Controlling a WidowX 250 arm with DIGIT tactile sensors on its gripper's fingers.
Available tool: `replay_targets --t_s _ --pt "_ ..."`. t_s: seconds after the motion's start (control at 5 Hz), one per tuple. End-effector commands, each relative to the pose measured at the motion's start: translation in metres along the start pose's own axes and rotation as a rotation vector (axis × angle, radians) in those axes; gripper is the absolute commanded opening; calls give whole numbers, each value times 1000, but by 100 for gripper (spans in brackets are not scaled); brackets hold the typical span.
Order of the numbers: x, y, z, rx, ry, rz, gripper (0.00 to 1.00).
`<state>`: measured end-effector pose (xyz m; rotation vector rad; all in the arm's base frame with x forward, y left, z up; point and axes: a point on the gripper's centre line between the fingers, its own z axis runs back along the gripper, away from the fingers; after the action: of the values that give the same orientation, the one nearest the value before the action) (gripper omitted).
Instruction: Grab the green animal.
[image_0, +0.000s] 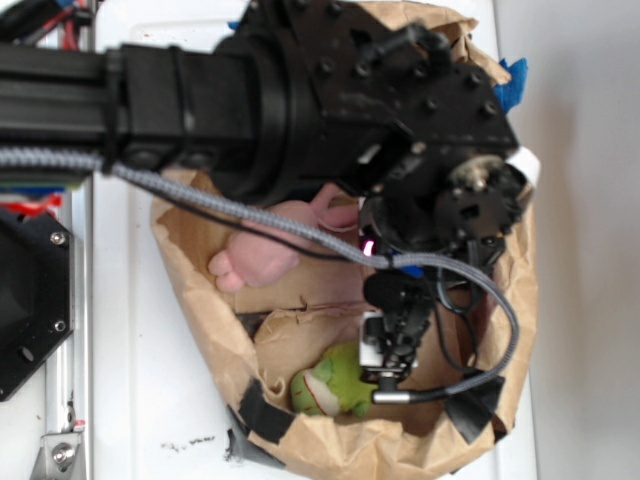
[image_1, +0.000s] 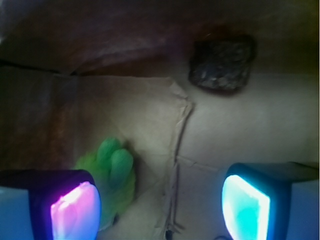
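The exterior view shows a brown paper bag (image_0: 200, 300) holding 2 plush toys, the green animal (image_0: 335, 382) at lower centre and a pink bunny (image_0: 262, 255) above it, half hidden under the black arm (image_0: 300, 90). Only the wrist view shows the gripper (image_1: 160, 207) spread wide and holding nothing, with its 2 glowing pads (image_1: 75, 210) at the bottom corners. There the green animal sits lower left, behind the pink-lit pad and partly cut off by it, and a dark blurred patch (image_1: 222, 62) at upper right is hard to identify.

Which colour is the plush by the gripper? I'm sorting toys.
Lime green, clearest in the exterior view.
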<state>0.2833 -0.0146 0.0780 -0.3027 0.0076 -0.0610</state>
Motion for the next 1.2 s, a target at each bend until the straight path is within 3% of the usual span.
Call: replay_targets --t_s 0.0,0.6,0.8,1.0 --pt "2 0 16 7 -52 -17 100" --pt "2 0 16 7 -52 -17 100" --pt "-18 -24 16 -47 -151 -6 100" --pt "-26 -36 12 -55 -214 52 100"
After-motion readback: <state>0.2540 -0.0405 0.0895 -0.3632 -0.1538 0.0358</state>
